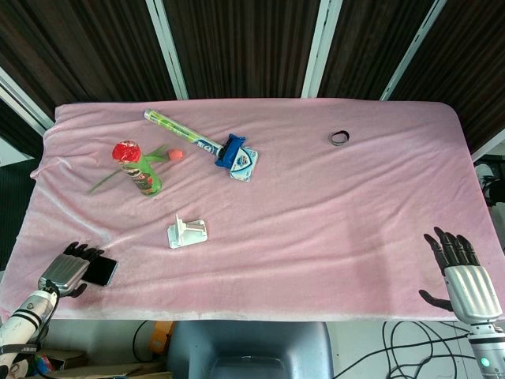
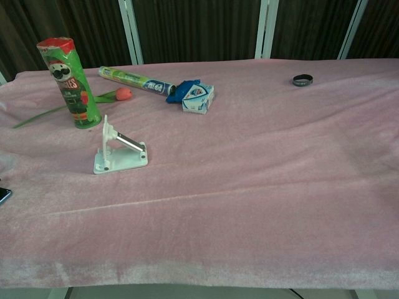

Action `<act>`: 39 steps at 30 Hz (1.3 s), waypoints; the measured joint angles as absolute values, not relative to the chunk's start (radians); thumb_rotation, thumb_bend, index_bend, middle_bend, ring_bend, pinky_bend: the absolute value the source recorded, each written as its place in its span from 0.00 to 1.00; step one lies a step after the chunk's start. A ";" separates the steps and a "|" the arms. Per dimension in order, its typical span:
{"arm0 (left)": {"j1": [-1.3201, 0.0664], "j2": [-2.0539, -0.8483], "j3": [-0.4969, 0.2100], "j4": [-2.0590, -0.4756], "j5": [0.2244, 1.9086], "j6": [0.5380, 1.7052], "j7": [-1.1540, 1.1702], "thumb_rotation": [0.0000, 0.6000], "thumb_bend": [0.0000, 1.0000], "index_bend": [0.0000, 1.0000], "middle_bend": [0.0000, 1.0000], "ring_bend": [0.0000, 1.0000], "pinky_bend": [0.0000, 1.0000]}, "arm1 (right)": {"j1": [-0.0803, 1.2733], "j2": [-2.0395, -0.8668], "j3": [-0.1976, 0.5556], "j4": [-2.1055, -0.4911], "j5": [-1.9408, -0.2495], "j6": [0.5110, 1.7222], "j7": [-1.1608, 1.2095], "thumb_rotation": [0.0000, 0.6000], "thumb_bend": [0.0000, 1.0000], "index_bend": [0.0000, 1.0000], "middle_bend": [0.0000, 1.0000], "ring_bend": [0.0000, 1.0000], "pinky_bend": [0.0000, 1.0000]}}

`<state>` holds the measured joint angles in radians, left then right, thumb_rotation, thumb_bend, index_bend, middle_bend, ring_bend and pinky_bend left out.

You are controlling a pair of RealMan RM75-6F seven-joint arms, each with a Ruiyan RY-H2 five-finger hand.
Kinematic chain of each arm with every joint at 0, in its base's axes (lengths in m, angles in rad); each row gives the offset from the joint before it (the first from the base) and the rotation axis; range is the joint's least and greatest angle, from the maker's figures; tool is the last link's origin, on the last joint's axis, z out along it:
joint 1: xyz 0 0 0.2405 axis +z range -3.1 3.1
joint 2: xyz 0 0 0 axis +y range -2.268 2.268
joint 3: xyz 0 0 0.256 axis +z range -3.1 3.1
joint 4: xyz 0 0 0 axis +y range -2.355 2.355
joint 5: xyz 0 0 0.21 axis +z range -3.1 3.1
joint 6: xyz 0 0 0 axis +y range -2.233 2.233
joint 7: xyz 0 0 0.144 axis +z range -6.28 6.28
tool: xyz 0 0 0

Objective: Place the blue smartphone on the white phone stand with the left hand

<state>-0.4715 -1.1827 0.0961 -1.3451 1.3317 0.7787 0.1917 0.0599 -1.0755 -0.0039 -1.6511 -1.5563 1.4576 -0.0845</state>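
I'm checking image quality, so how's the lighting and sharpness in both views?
Head view: even, soft light, faint shadows, the white phone stand sharp, table edges bowed by the lens. Chest view: a greenish cast, the stand crisp, and the smartphone cropped at the left edge.

The head view looked steeply down from above the near edge of the worktop (image 1: pixel 331 237), far enough back to take in its whole pink cloth, all four edges, and the floor and cables below the near edge. The chest view sat lower and closer, angled down across the worktop (image 2: pixel 262 187) toward the dark panelled wall behind the far edge. Both shared the phone stand (image 1: pixel 187 232) (image 2: pixel 118 149), the green can (image 1: pixel 142 172) (image 2: pixel 70 81) and the black ring (image 1: pixel 339 138) (image 2: pixel 302 80) near the far edge.
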 measured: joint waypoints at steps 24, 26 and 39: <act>-0.473 -1.193 0.099 -1.317 1.282 0.764 0.256 1.00 0.39 0.27 0.38 0.17 0.05 | 0.062 -1.084 -0.002 -1.654 -1.554 1.449 -0.101 1.00 0.15 0.00 0.00 0.00 0.00; -0.473 -1.194 0.098 -1.317 1.282 0.763 0.254 1.00 0.39 0.27 0.38 0.17 0.05 | 0.062 -1.085 -0.002 -1.655 -1.553 1.448 -0.102 1.00 0.15 0.00 0.00 0.00 0.00; -0.460 -1.208 0.091 -1.293 1.305 0.827 0.241 1.00 0.43 0.79 0.93 0.56 0.12 | 0.061 -1.085 -0.001 -1.657 -1.552 1.448 -0.105 1.00 0.15 0.00 0.00 0.00 0.00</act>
<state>-0.4596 -1.2078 0.0905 -1.2926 1.3053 0.8267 0.2406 0.0613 -1.0847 -0.0008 -1.6568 -1.5517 1.4481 -0.1048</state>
